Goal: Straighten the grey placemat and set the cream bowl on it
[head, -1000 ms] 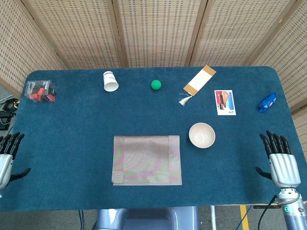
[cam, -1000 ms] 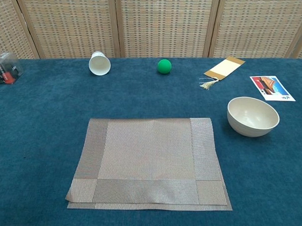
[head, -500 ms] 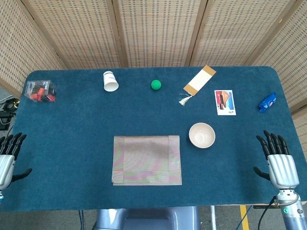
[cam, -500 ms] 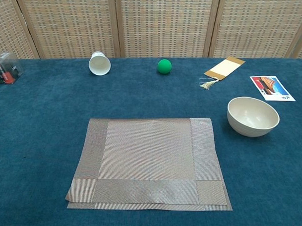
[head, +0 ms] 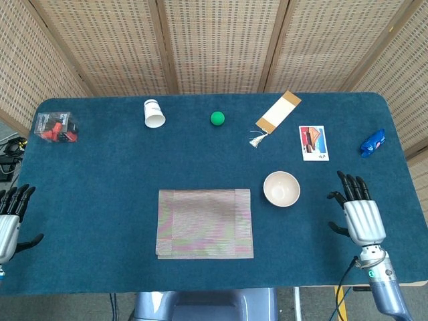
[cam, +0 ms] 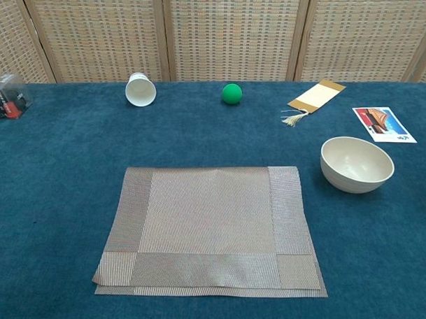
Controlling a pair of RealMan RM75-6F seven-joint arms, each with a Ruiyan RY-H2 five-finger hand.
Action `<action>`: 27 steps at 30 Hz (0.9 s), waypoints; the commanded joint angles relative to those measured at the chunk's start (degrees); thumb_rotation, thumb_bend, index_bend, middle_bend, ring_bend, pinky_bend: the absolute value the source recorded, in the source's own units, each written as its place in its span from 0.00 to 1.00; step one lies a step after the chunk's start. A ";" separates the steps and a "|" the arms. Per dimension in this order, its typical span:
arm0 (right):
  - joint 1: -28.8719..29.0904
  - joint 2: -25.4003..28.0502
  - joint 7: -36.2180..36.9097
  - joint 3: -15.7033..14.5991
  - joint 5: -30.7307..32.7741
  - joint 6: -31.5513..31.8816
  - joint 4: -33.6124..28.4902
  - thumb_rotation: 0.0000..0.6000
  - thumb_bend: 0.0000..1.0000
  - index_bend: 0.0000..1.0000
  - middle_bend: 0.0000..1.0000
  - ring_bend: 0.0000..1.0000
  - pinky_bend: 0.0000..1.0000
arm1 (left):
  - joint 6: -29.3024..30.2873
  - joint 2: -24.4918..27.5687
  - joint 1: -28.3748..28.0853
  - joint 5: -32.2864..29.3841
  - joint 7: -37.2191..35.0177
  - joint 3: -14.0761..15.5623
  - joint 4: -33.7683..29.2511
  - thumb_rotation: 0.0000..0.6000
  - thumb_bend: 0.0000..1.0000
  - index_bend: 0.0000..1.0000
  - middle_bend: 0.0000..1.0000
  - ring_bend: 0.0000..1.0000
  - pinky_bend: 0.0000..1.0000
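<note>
1. Grey placemat (head: 204, 223) is lying flat on the blue counter (head: 120, 167), near the front edge, roughly centred. In the chest view its near edge is showing a doubled layer, with a second edge peeking out beneath.
2. Cream bowl (head: 281, 188) is sitting upright on the counter just right of the placemat's far right corner, apart from it, not on it.
3. Right hand (head: 359, 215) is hovering over the counter's right side, palm down, fingers (head: 352, 186) spread apart and pointing away from the robot, holding nothing. It is sitting to the right of the bowl with a clear gap between them.
4. Left hand (head: 9, 221) is showing at the far left edge of the head view, beside the counter's left edge, fingers apart, gripping nothing. Well away from the placemat.
5. Neither hand is appearing in the chest view.
6. Along the far side of the counter: a clear box with red contents (head: 55, 126) at the far left, a white paper cup (head: 154, 113) lying on its side, a green ball (head: 217, 118), a tasselled bookmark (head: 277, 115) lying diagonally, a picture card (head: 313, 142), and a blue wrapped object (head: 373, 142) near the right edge.
7. Woven screen panels (head: 221, 40) are standing behind the counter.
</note>
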 commanded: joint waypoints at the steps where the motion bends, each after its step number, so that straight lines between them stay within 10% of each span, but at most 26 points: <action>1: 2.29 -2.39 -4.25 1.36 2.35 -2.85 -0.75 1.00 0.32 0.46 0.10 0.00 0.05 | 0.09 0.09 0.07 -0.03 -0.17 -0.03 0.03 1.00 0.00 0.00 0.00 0.00 0.00; 27: 7.57 -14.80 -10.63 1.84 10.02 -9.22 3.00 1.00 0.46 0.48 0.13 0.00 0.08 | -1.01 -0.05 -0.30 -0.41 -0.79 0.03 0.42 1.00 0.00 0.00 0.00 0.00 0.00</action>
